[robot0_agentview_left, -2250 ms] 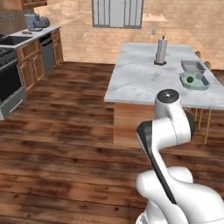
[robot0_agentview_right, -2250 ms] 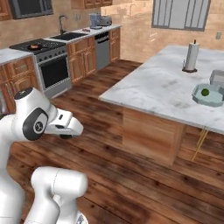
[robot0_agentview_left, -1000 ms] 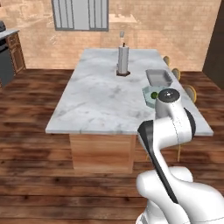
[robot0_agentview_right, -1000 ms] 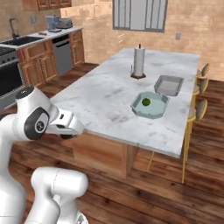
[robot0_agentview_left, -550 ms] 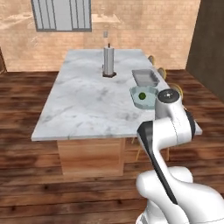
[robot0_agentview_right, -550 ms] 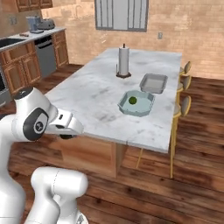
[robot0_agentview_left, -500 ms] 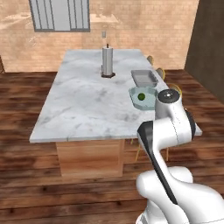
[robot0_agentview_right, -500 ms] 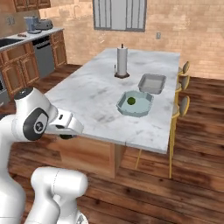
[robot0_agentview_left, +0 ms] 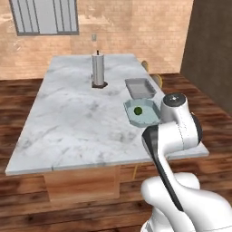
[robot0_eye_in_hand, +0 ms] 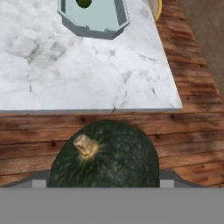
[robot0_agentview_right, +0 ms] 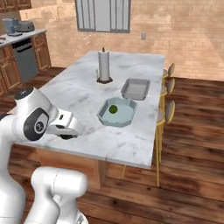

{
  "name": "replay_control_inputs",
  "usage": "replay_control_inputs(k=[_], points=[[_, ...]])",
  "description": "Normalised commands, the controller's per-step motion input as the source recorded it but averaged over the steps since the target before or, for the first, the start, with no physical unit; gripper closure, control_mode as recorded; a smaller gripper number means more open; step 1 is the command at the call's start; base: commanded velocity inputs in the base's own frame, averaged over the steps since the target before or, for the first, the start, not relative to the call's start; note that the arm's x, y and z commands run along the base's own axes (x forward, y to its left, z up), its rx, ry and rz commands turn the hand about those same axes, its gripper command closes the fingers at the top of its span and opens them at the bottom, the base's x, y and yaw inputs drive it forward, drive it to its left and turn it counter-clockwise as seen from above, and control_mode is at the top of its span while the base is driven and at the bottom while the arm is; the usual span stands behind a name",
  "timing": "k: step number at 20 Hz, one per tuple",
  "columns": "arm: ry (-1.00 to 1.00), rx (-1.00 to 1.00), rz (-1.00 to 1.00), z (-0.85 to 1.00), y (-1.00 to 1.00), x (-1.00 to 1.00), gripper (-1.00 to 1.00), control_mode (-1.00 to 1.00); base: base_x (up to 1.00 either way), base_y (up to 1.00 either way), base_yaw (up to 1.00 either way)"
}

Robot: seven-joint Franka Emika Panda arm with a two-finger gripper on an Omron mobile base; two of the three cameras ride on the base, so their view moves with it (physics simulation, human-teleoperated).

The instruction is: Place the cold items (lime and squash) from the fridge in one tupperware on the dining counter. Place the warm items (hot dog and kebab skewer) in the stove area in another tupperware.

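Note:
A dark green squash (robot0_eye_in_hand: 105,153) with a tan stem sits between the jaws in the hand view and hides the fingertips; the gripper (robot0_agentview_right: 71,131) is shut on it, held low before the near edge of the dining counter (robot0_agentview_left: 77,122). On the counter's right side stands a pale blue tupperware (robot0_agentview_left: 153,118) (robot0_agentview_right: 105,118) (robot0_eye_in_hand: 94,28) with the green lime (robot0_agentview_left: 138,109) (robot0_agentview_right: 113,109) (robot0_eye_in_hand: 84,3) inside. Behind it lies a second, grey tupperware (robot0_agentview_left: 139,87) (robot0_agentview_right: 135,89), which looks empty. The hot dog and kebab skewer are out of view.
A paper towel roll on a stand (robot0_agentview_left: 97,69) (robot0_agentview_right: 103,65) rises at the counter's far middle. Yellow-backed chairs (robot0_agentview_right: 168,111) line the counter's right edge. Wooden floor surrounds the island. Cabinets and a dishwasher (robot0_agentview_right: 24,57) stand at the far left.
The base has driven and turned, so the whole scene shifted: the stove side slid out of view and the counter now lies nearer and more central. The arm's pose looks unchanged.

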Motion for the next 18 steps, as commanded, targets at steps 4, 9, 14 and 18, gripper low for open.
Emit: replay_control_inputs(k=[4, 9, 14, 18], points=[[0.00, 0.00, 0.00, 0.00, 0.00, 0.00, 1.00, 1.00, 0.37, -0.39, -0.15], [0.00, 0.00, 0.00, 0.00, 0.00, 0.00, 1.00, 1.00, 0.34, -0.32, -0.15], [0.00, 0.00, 0.00, 0.00, 0.00, 0.00, 1.00, 1.00, 0.40, -0.24, -0.12], [0.00, 0.00, 0.00, 0.00, 0.00, 0.00, 1.00, 1.00, 0.38, -0.21, -0.11]])
